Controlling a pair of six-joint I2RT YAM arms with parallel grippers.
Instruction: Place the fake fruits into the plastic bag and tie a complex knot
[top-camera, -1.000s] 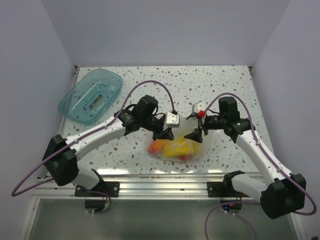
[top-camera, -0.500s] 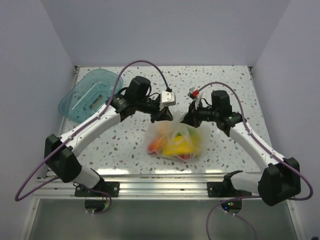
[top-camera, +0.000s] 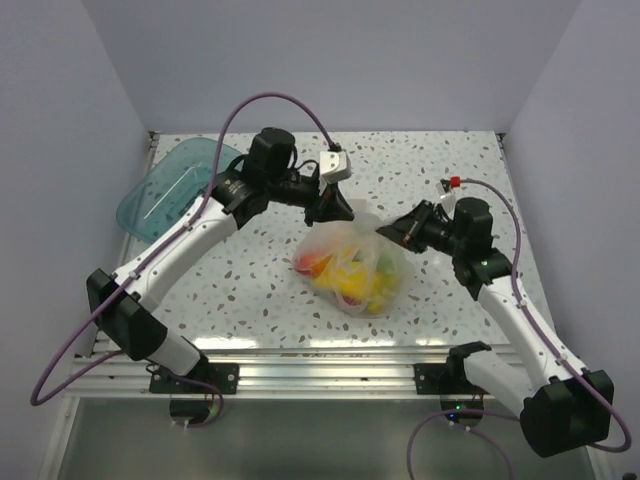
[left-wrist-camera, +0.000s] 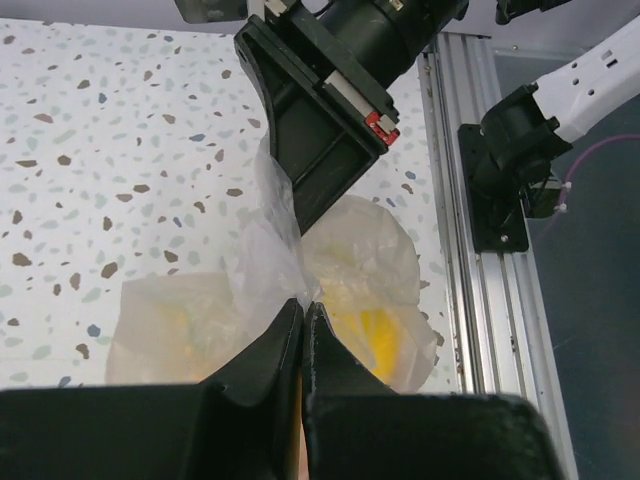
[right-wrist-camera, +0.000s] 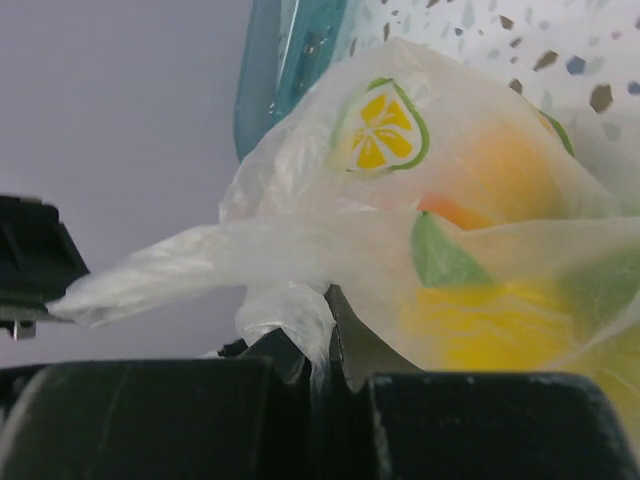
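Top view: the plastic bag (top-camera: 350, 262) is on the bench (top-camera: 450, 160) between the arms, with the fake fruits (top-camera: 345, 284) inside. The left gripper (top-camera: 335, 212) and right gripper (top-camera: 397, 232) hold its top up. The teal tray (top-camera: 175, 188) lies well apart at far left, and nothing obstructs.

Left wrist: jaws closed tight on a bunched handle (left-wrist-camera: 272, 250).

Right wrist: jaws clamped on a twisted handle (right-wrist-camera: 180, 262).

Risk: under tension the thin film may tear or slip free, which would let the mouth open before any knot is formed
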